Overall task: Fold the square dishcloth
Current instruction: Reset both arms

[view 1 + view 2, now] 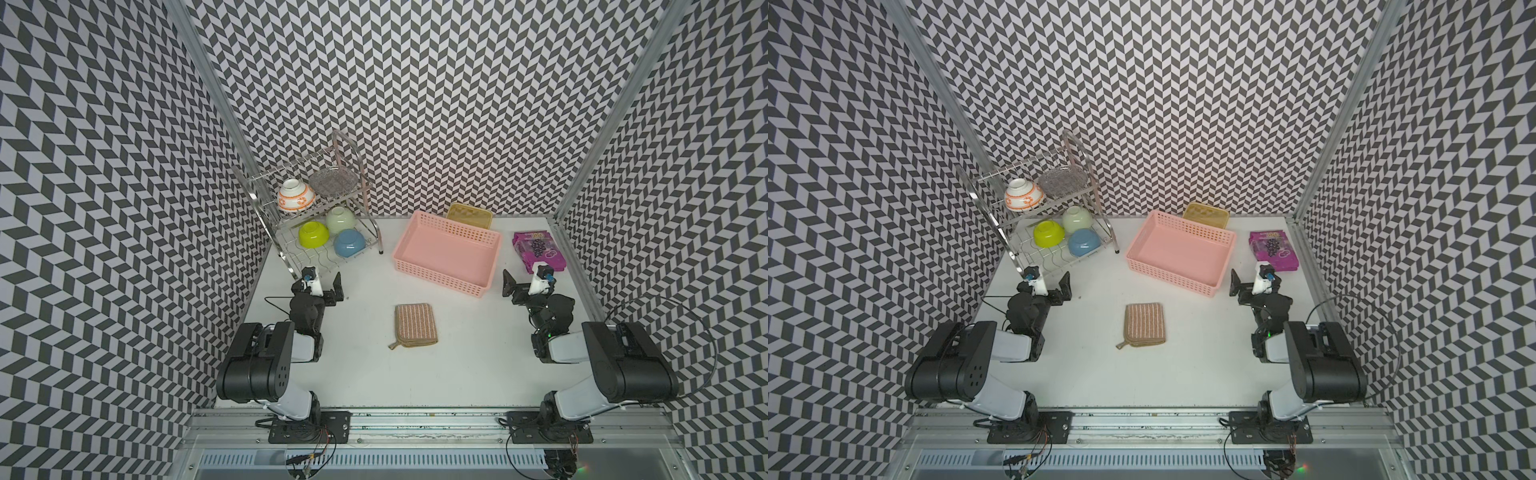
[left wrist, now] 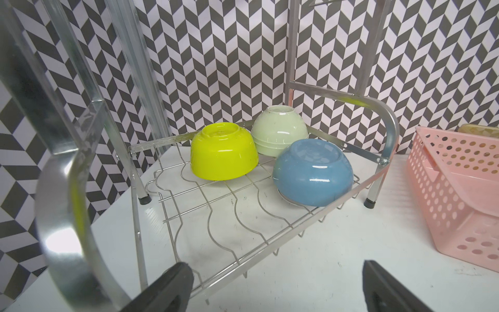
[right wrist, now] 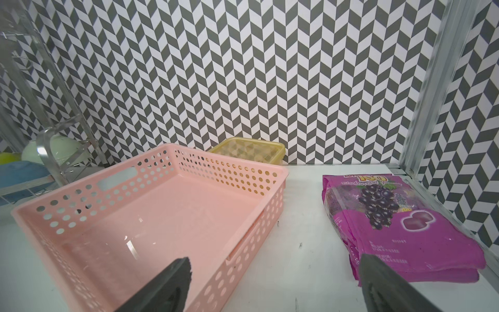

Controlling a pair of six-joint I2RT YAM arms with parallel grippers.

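The square dishcloth lies folded on the white counter, between the left end effector and the right end effector, nearer the arm bases and well apart from both. Both end effectors stand wide open, holding nothing. Black-and-white chevron walls enclose the counter.

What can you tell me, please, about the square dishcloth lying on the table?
The square dishcloth is soft, textured tan-brown fabric with thin pale stripes and a darker hem. It lies flat near the middle of the white table, already folded: stacked layers show along its near edge, where a small loop pokes out. Only the table touches it.
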